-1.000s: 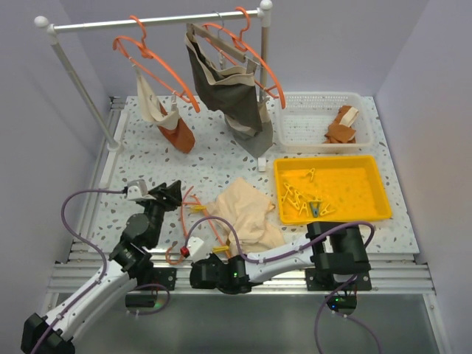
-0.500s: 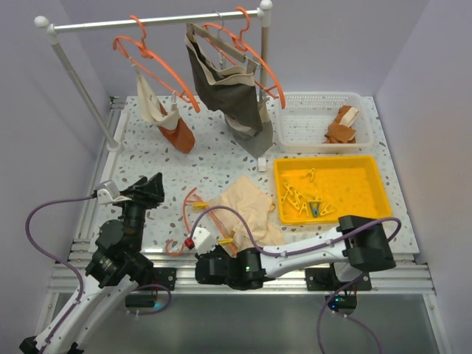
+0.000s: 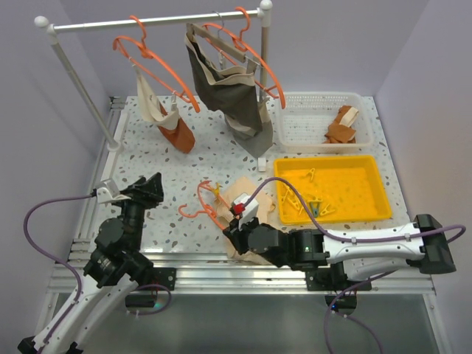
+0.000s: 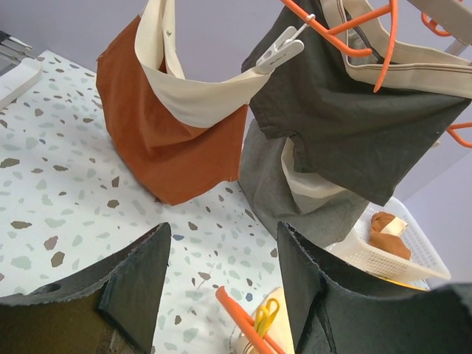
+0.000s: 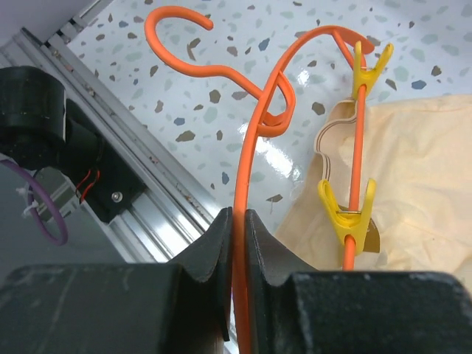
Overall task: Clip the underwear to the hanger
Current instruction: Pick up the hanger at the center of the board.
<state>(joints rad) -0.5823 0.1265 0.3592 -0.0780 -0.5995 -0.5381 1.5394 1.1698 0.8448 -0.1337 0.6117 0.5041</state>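
The orange hanger (image 3: 199, 193) lies low over the table's near middle, and my right gripper (image 3: 232, 230) is shut on its thin wire (image 5: 243, 184). In the right wrist view two yellow clips (image 5: 346, 214) sit on the hanger's bar, over the edge of the cream underwear (image 5: 420, 162). From above, the underwear (image 3: 265, 209) is mostly hidden under my right arm. My left gripper (image 3: 151, 188) hangs open to the left, apart from the hanger. Its view shows the hanger's end (image 4: 242, 318) and a yellow clip (image 4: 265, 317) low between its open fingers (image 4: 140, 284).
A rail (image 3: 155, 21) at the back carries more orange hangers, a rust-orange and cream cloth (image 3: 173, 125) and a dark grey garment (image 3: 236, 88). A yellow tray (image 3: 369, 166) of clips and a white basket (image 3: 295, 125) stand at the right.
My right arm has swung right, carrying the hanger and the clipped underwear farther onto the table. My left arm drew back to the left and then held still.
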